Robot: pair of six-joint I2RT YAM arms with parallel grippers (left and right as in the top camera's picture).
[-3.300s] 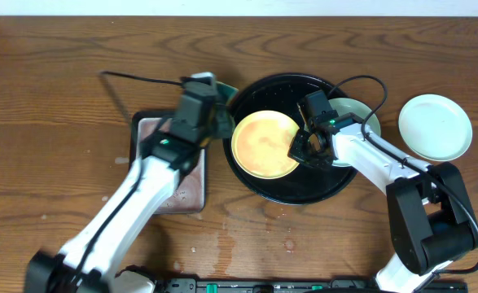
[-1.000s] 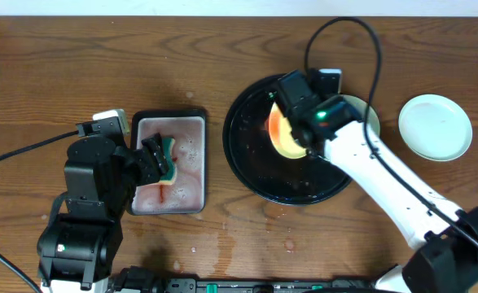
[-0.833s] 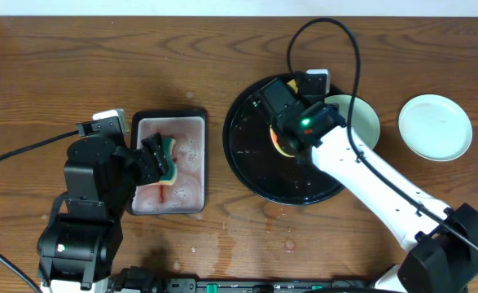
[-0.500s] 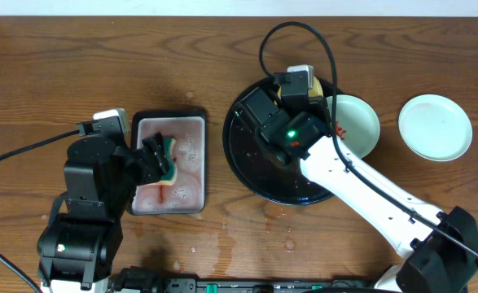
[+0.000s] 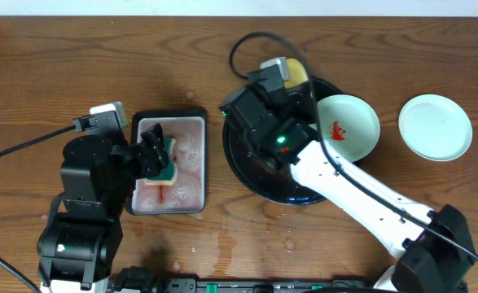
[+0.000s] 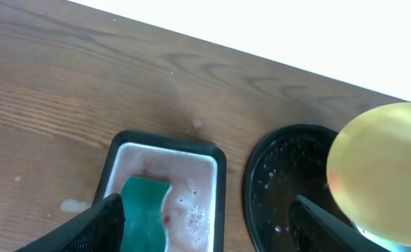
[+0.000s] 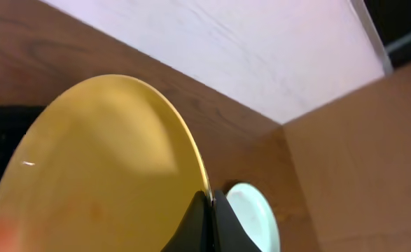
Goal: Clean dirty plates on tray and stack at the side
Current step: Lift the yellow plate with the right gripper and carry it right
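Over tray (image 5: 240, 171) far rim, overhead: holding yellow plate (image 5: 297, 72) aloft, tilted. Left wrist: hovering with left gripper (image 6: 212, 211) spread wide, empty, above sponge (image 6: 145, 218). Right wrist: pinching its rim in closed right gripper (image 7: 209, 215); stiff, light, likely slick, breakable; deeper bite safer.

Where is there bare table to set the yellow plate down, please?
Bare wood: the far-left stretch of table behind the sponge tray, and the front gap between sponge tray and black tray, though wet spots lie there. Crowded: the right, where the smeared mint plate overlaps the black tray's edge, the clean mint plate lies beside it, and the right arm crosses.
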